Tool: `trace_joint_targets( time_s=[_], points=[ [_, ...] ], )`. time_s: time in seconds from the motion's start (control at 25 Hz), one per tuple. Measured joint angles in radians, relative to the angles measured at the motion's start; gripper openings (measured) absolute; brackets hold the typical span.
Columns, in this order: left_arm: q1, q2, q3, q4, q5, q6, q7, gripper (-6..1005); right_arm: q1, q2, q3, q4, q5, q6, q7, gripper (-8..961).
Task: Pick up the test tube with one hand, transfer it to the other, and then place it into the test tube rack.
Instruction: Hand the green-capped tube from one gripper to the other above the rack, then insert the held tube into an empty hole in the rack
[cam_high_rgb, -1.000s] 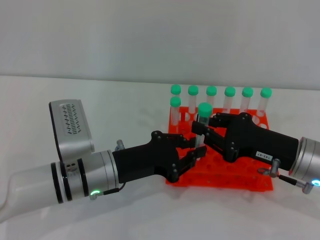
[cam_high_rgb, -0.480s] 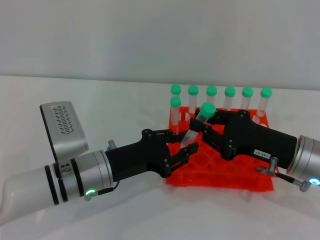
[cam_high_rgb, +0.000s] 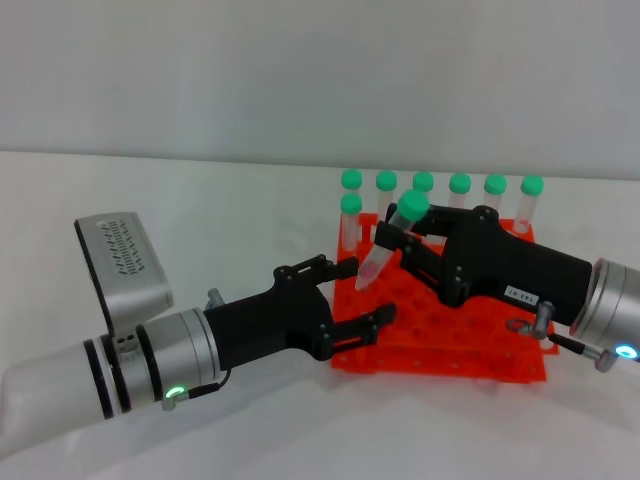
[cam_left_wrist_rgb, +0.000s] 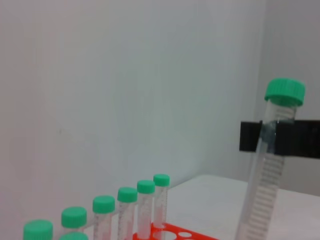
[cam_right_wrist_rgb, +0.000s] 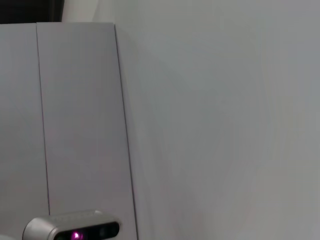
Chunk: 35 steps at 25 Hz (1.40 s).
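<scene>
Left gripper (cam_high_rgb: 352, 300) has released and backed off; right gripper (cam_high_rgb: 398, 238) clenches the tube (cam_high_rgb: 385, 248). Handover done; next, upright it over a free hole in the rack.

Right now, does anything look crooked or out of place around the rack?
Only the test tube held by the right gripper: it hangs tilted above the test tube rack, while the racked tubes stand upright. The left gripper is open.
</scene>
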<state>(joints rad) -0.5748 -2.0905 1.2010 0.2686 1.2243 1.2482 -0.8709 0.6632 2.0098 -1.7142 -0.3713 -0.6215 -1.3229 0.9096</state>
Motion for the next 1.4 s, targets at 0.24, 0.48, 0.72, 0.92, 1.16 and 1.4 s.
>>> trace_joint_targets(
  time_s=[0.24,0.48,0.72,0.92,1.16,1.4],
  points=[
    [0.004,-0.001,0.002,-0.018,-0.003,-0.01,0.0,790,0.023,0.002,0.0,-0.004,-0.006,0.029,0.0,198],
    [0.034,-0.002,0.002,-0.029,-0.049,-0.001,0.004,874,0.033,0.004,-0.003,-0.004,-0.008,0.055,0.0,198],
    [0.123,0.001,-0.001,-0.017,-0.163,0.071,0.078,895,0.046,0.002,0.004,-0.012,-0.008,0.103,0.0,198],
    [0.24,-0.001,-0.002,-0.024,-0.321,0.171,0.221,894,0.067,-0.002,0.005,-0.04,-0.009,0.17,0.0,198],
    [0.327,-0.002,0.001,-0.045,-0.477,0.216,0.303,894,0.1,-0.003,0.016,-0.053,-0.006,0.278,-0.001,199],
    [0.362,-0.001,-0.004,-0.153,-0.645,0.279,0.423,894,0.132,0.003,0.028,-0.053,-0.009,0.38,-0.002,199]
  ],
)
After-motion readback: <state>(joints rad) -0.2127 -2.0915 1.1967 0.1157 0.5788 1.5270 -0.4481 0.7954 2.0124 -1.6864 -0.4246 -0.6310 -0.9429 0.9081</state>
